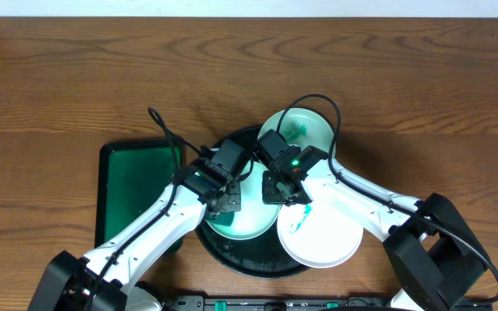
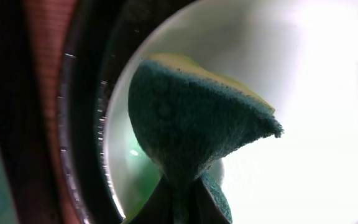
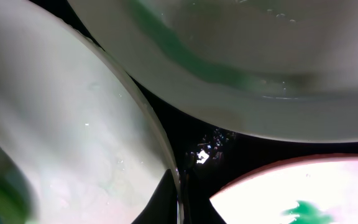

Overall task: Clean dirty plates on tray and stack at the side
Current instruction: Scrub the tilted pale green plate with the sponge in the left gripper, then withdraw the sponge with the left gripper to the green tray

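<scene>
White plate [image 1: 325, 242] lies nearest the robot, on the R side of the black tray [image 1: 236, 257] and overhanging its rim, w/ a green smear [image 1: 298, 224] not yet wiped. Next out, the middle mint plate [image 1: 251, 220] sits flat in the tray; it's the 1 being worked, I'd say. Left fingers [image 2: 179, 202] are clenched on a sponge [image 2: 191, 118], pinched at its middle so the broad green scrub face hangs over that plate, prob. to drag across it. Can't tell if it's touching. Right fingers [image 3: 180, 205] are at the same plate's rim, likely to stop it sliding under the scrub. They're shut at the rim, but dark against the dark tray, so can't tell if they grip it or just touch it. Farthest, the 2nd mint plate [image 1: 305, 130] rests over the tray's far rim, smeared green too. Off to the L, a green tray [image 1: 137, 186] sits on the tabletop [image 1: 76, 69], maybe the stacking spot. 0 plates stacked; task looks early.
</scene>
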Controlling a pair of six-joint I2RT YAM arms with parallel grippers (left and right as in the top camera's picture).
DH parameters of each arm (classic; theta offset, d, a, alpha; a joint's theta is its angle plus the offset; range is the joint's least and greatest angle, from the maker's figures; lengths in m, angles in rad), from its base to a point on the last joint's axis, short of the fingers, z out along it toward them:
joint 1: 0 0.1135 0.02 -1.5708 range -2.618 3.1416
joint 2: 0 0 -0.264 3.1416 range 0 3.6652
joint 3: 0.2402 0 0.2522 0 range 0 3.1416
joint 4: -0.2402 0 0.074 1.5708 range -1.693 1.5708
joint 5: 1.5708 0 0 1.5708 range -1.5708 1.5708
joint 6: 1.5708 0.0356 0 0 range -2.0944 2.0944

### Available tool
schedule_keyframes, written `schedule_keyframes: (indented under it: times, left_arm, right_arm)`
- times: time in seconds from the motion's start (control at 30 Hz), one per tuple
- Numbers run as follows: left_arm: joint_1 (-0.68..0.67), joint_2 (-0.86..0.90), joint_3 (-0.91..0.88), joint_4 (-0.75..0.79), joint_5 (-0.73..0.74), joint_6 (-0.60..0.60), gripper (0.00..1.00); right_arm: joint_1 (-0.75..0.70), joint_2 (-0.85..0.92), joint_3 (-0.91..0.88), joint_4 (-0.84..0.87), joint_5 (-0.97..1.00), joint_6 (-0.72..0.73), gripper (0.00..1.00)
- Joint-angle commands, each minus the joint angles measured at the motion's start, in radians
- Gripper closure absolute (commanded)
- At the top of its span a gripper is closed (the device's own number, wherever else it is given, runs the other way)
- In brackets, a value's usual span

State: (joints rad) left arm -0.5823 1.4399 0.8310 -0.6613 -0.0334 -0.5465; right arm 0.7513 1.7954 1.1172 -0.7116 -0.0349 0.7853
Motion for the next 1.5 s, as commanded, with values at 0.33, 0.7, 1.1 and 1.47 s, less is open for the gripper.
schedule_keyframes:
  times: [0.33,0.7,1.1,1.47]
  left_arm:
    - [0.008,-0.021,0.029,0.055,0.149,0.055,0.93]
    - [0.095,-0.061,0.067,0.009,-0.094,0.063,0.93]
    - [0.144,-0.197,0.167,-0.154,-0.21,-0.017,0.93]
    - [0.386,-0.195,0.166,-0.341,-0.146,-0.056,0.93]
  right_arm:
    - [-0.004,-0.01,-0.007,0.008,0.018,-0.002,0.99]
    - [-0.004,-0.01,-0.007,0.004,0.018,-0.024,0.98]
    - [-0.003,-0.03,0.019,0.002,0.066,-0.18,0.99]
    - [0.048,-0.252,0.052,0.01,0.304,-0.526,0.99]
